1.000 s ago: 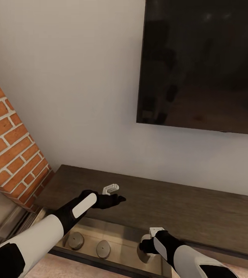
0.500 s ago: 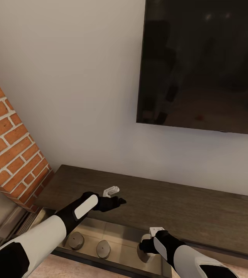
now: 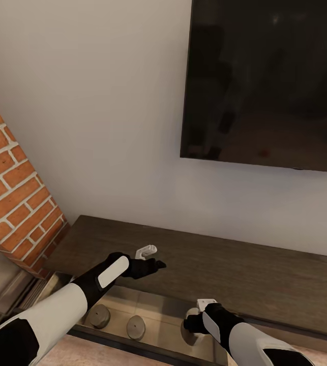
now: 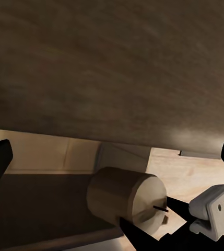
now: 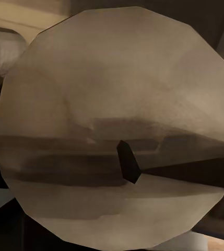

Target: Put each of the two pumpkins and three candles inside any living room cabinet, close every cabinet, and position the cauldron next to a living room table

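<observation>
Cabinet (image 3: 244, 264) drawer — candle (image 5: 117, 130) wick close-up

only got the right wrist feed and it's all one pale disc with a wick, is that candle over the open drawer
observer: yes. In the head view the right claw grips the pale beige cylindrical candle over the pale-lined pulled-out drawer of the long dark-brown wooden cabinet.
operator: anything in that drawer
observer: two more beige candles sit toward its left end, apart from the one you hold.
operator: is mine touching the drawer floor
observer: can't tell. The left wrist view shows it tipped on its side, wick end toward the claw.
operator: and the left claw
observer: the left claw is open above the cabinet top, holding nothing.
</observation>
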You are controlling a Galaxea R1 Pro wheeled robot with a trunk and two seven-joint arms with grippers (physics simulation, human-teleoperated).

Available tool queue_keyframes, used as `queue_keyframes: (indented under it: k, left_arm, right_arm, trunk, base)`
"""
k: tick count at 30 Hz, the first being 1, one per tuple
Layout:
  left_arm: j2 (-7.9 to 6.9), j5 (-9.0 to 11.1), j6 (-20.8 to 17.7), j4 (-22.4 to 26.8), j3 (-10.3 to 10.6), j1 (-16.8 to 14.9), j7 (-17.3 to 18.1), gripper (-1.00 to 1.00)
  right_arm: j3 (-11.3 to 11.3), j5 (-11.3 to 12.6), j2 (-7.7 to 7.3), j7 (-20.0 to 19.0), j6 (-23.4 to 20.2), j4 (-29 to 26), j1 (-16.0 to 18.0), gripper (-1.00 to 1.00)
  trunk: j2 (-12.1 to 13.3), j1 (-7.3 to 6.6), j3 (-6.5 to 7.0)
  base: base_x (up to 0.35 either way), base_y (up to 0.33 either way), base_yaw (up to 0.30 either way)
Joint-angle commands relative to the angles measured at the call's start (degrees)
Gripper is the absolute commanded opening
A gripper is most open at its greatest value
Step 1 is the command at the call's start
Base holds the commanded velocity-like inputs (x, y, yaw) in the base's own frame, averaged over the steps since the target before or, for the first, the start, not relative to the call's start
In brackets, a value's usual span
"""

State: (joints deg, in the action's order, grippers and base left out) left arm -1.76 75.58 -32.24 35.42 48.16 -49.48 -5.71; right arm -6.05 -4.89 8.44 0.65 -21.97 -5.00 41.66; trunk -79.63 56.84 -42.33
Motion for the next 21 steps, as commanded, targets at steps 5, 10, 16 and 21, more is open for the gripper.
queue_keyframes:
  k: [5, 10, 16, 21]
  left_arm:
    - [0.0, 0.01, -0.02, 0.0, -0.08, -0.01, 0.0, 1.0]
    - [0.02, 0.01, -0.02, 0.0, -0.08, -0.01, -0.03, 1.0]
    - [0.01, 0.01, -0.02, 0.0, -0.08, 0.03, -0.08, 1.0]
    - [0.0, 0.01, -0.02, 0.0, -0.13, 0.0, -0.09, 1.0]
  right_arm:
    - [-0.02, 0.0, 0.0, -0.03, 0.14, -0.01, 0.0, -1.0]
    - [-0.02, 0.15, 0.0, 0.03, 2.72, 0.09, 0.0, -1.0]
    - [-0.02, 0.5, 0.08, 0.37, 5.08, 0.24, -0.49, -1.0]
    - [-0.02, 0.67, 0.37, 0.49, 5.22, 0.25, -1.0, -1.0]
  trunk:
    - [-2.02, 1.1, -0.9]
    - [-4.03, 2.2, -1.8]
    - [-6.43, 3.52, -2.88]
    - [-8.44, 4.62, -3.78]
  base:
    - [0.0, 0.0, 0.0]
    - [0.0, 0.0, 0.0]
    - [0.0, 0.0, 0.0]
    - [0.0, 0.0, 0.0]
